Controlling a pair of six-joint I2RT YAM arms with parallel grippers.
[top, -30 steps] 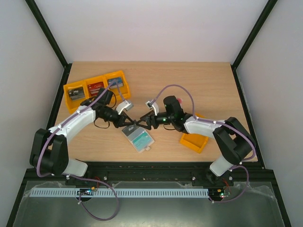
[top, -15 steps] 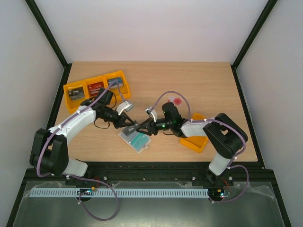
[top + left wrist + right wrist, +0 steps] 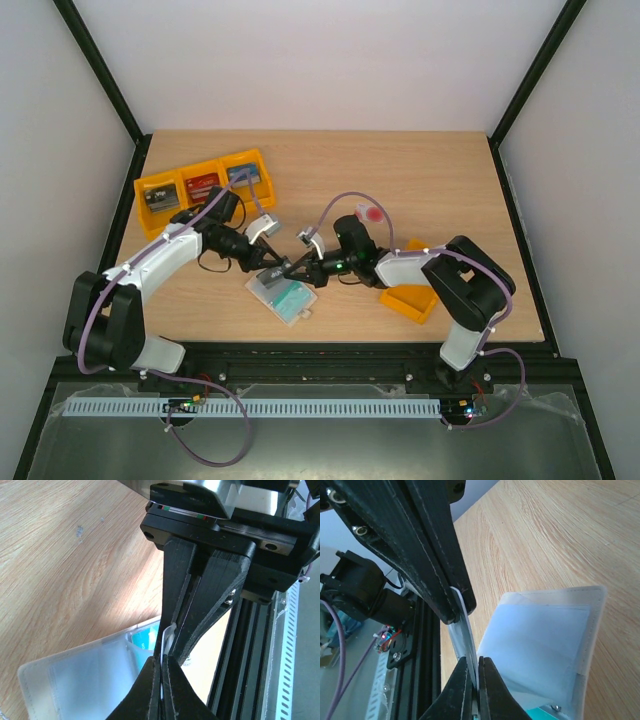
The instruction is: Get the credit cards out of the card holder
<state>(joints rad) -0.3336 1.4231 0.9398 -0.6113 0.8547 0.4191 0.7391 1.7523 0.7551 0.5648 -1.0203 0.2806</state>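
Sliding leftward over the last second, the right gripper (image 3: 293, 270) goes from well open to fully pinched, and the card holder (image 3: 266, 287) sits slightly nearer the left than before. The white card with a red circle (image 3: 375, 213) now lies in plain view on the table (image 3: 450, 190), behind the right wrist. The left gripper (image 3: 272, 268) is clamped tight on a thin pale leaf of the holder, tip to tip with the right gripper. The right gripper nips that same leaf; whether a card sits inside the pinch I cannot tell. The teal-green card (image 3: 292, 299) is in its sleeve, so the step in hand looks like drawing out the next card while the left arm braces the wallet. The next move probably calls for a straight pull along the sleeve's mouth; with only plastic caught, the holder would merely stretch. Open wood lies beyond and to the right. The single orange bin (image 3: 408, 300) crowds the right forearm, the row of orange bins (image 3: 205, 182) sits behind the left arm, and the table's near edge is close.
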